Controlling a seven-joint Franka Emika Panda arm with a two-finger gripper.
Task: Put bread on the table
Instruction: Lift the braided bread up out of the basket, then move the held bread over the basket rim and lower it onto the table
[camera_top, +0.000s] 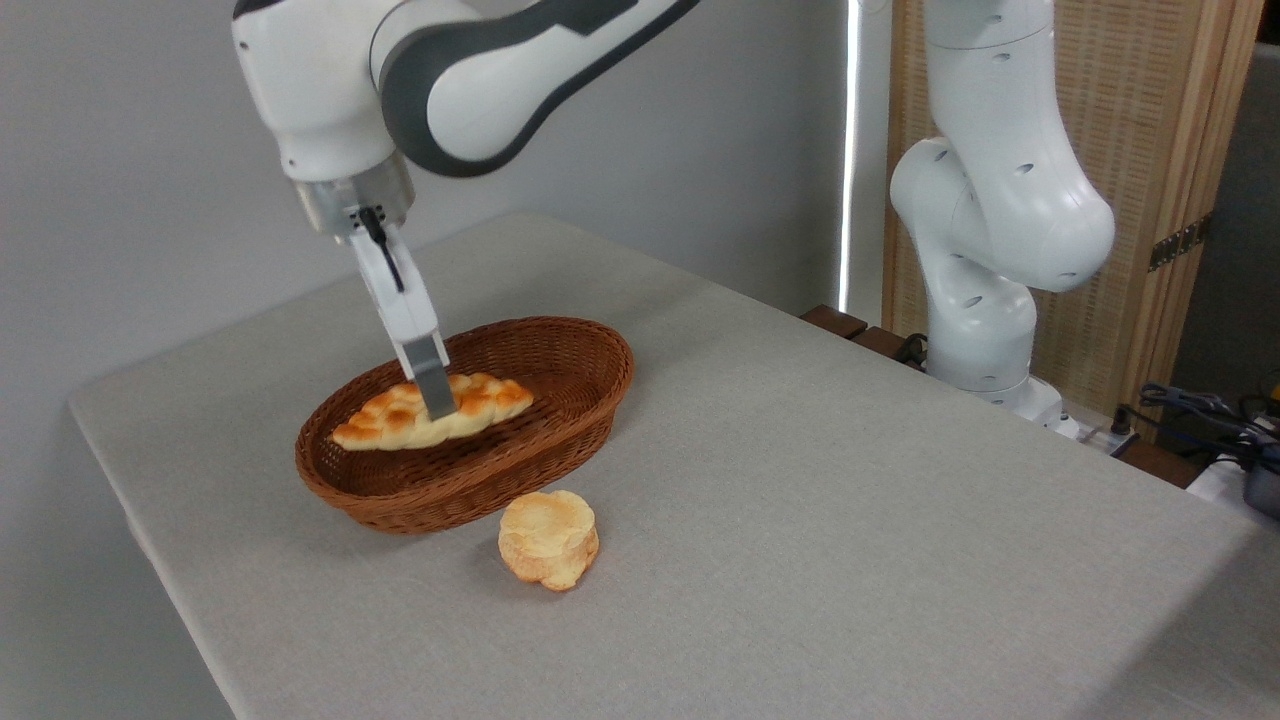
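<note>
down in the wicker basket (560, 400) lies the bread (478, 410), a braided golden loaf stretched along the basket's length, pale tip pointing left, not yet on the surface (850, 480). tool (436, 398) is tilted, coming in from upper left, its grey finger (433, 385) set against the middle of the loaf. only one finger shows from this side, the other is hidden behind it, so cannot tell if the tool is apart or clamped on the bread. small round bun (549, 538) sits on the grey cloth just in front of the basket, near its rim, apart from the loaf.

judgement: step in hand is lifting the loaf out. to do it well, fingers should straddle the narrow width, not the length, and be closed near the centre so neither end droops. lift straight up until the loaf clears the basket rim, or the rim may catch a tapered end and drag the basket along. then carry to bare cloth to the right, well apart from the bun, and lower before letting go.
</note>
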